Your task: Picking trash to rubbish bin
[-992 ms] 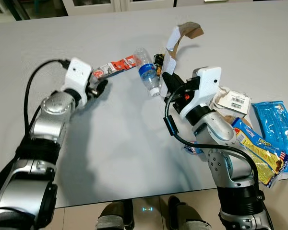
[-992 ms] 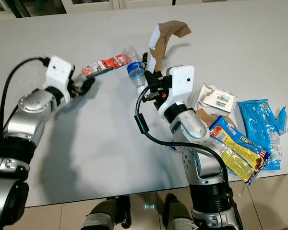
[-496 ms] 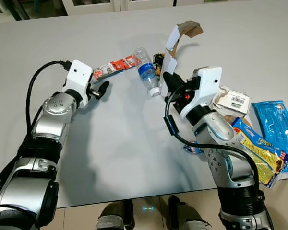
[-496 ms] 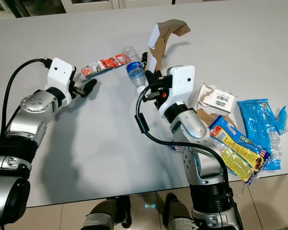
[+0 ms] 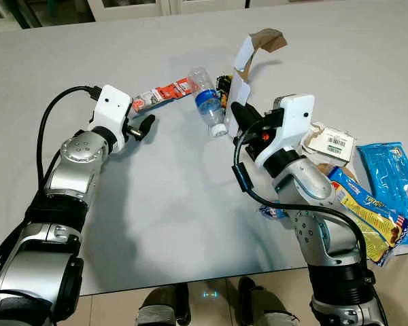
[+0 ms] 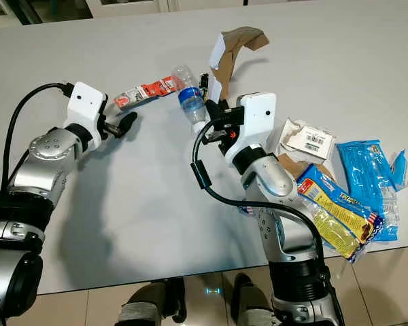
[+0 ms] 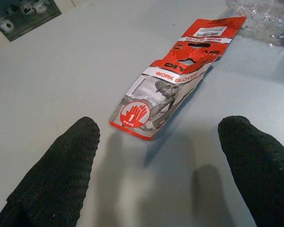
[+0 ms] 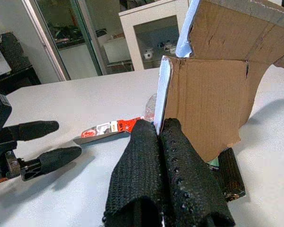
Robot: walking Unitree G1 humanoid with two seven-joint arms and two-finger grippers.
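Observation:
A red and white work-gloves package (image 5: 164, 94) lies flat on the grey table (image 5: 170, 204). My left gripper (image 5: 147, 124) is open just short of its near end; in the left wrist view the package (image 7: 173, 90) lies ahead of the two spread fingers (image 7: 61, 165). My right gripper (image 5: 239, 112) is shut on the lower edge of a bent brown and white cardboard piece (image 5: 248, 58), which stands upright. In the right wrist view the cardboard (image 8: 208, 104) rises from between the closed fingertips (image 8: 151, 142). A crushed clear bottle with a blue label (image 5: 207, 102) lies between the two grippers.
A small dark object (image 5: 224, 83) lies beside the bottle. Right of my right arm lie a white carton (image 5: 330, 142), a yellow and blue snack wrapper (image 5: 367, 210) and a blue bag (image 5: 394, 183). The table's front edge (image 5: 190, 282) is near my body.
My left gripper has stayed in about the same place and its fingers have spread apart. The right arm and cardboard have stayed still.

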